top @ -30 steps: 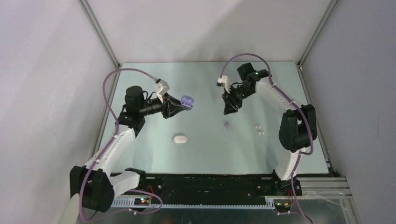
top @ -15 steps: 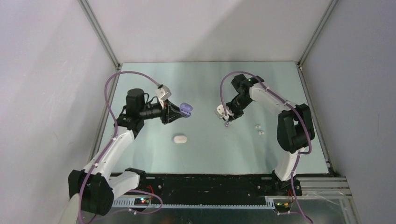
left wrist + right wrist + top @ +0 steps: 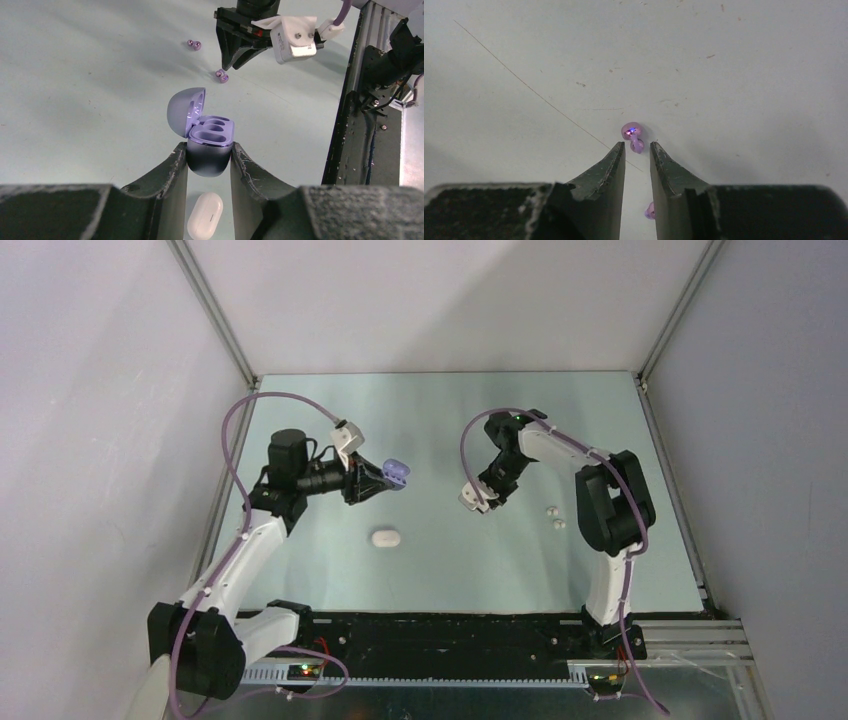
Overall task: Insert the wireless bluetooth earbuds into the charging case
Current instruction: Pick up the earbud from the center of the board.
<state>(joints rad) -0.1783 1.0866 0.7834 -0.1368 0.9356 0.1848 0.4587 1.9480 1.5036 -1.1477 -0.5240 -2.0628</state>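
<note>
My left gripper (image 3: 209, 150) is shut on the lower half of an open purple charging case (image 3: 210, 142), held above the table (image 3: 397, 472) with its two sockets empty. My right gripper (image 3: 637, 146) points down at the table with a narrow gap between its jaws. A translucent purple earbud (image 3: 633, 136) lies just at the fingertips, its stem reaching into the gap, ungripped. A second purple earbud (image 3: 650, 211) peeks from behind the right finger. Both purple buds also show in the left wrist view (image 3: 221, 75), (image 3: 194, 45). Two white earbuds (image 3: 555, 517) lie right of the right gripper (image 3: 488, 502).
A shut white case (image 3: 385, 537) lies on the table below my left gripper, also seen between its fingers (image 3: 205, 216). Grey walls enclose the table on three sides. A thin scratch line runs across the surface (image 3: 539, 95).
My right arm has swung down and toward the near left onto the purple earbuds, its jaws narrowing. My left gripper has drifted slightly nearer, still holding the open case.
</note>
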